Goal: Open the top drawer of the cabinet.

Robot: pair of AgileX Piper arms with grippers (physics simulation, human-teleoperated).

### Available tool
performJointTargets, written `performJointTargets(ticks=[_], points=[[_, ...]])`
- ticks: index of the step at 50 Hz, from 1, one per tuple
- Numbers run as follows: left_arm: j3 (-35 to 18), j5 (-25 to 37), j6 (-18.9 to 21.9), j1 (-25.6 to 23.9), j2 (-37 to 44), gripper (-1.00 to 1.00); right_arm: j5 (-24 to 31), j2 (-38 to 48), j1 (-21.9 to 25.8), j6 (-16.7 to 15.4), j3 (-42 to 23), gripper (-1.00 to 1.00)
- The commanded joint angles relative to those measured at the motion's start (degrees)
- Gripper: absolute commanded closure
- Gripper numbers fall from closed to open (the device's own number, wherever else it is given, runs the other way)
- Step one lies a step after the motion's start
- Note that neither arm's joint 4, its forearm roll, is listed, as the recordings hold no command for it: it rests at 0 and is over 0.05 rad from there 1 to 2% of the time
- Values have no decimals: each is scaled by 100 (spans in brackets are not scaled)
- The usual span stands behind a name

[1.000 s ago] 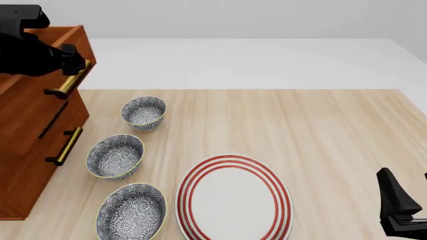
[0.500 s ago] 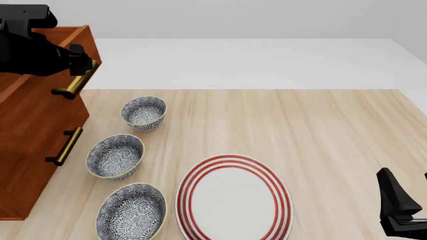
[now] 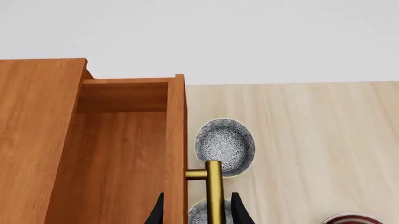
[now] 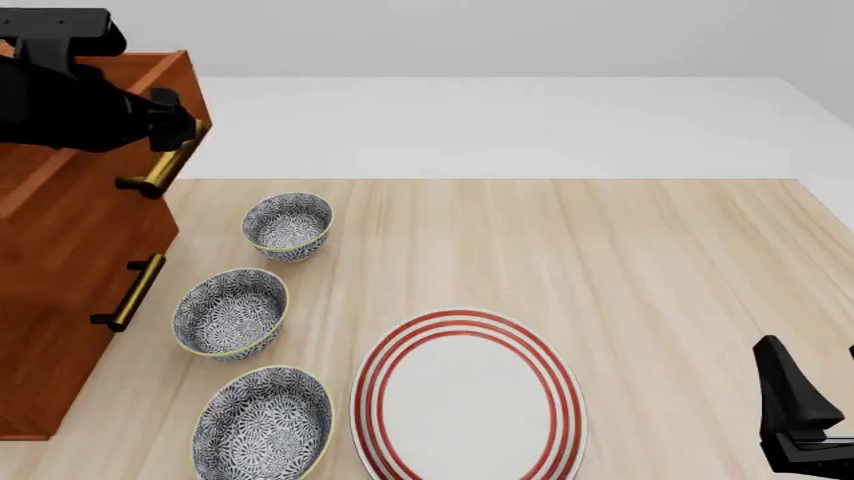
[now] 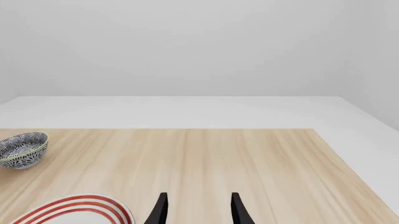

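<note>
The reddish-brown cabinet (image 4: 60,290) stands at the table's left edge. Its top drawer (image 4: 171,72) is pulled partway out, and the left wrist view shows its empty wooden inside (image 3: 118,158). The drawer's brass bar handle (image 4: 163,168) (image 3: 213,191) lies between the spread fingers of my left gripper (image 4: 171,128) (image 3: 198,215). The jaws stand wide on both sides of the bar and do not press on it. My right gripper (image 4: 801,420) (image 5: 198,212) hovers open at the front right of the table with nothing between its fingers.
Three patterned bowls (image 4: 287,225) (image 4: 231,312) (image 4: 263,422) line up just right of the cabinet. A red-striped white plate (image 4: 467,395) lies near the front. A lower drawer's brass handle (image 4: 134,290) shows on the cabinet front. The table's far edge (image 4: 534,180) meets white floor.
The top drawer has slid further out to the right. My left gripper moved with its handle. The right arm has not moved.
</note>
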Motion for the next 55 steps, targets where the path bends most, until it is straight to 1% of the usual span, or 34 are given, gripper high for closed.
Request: performJointTargets(ticks=[1,32,40,55], points=[[235,-24,294,-239,356,-100,0,0,0,0,0,-100],[217,37,189,-691,294,-100,0,-1,-1,-1,0,-100],[212,28,244,-778,310,-100,0,0,-1,0,0,-100],[180,25,211,-932,358,-100,0,-1,-1,0,0,-100]])
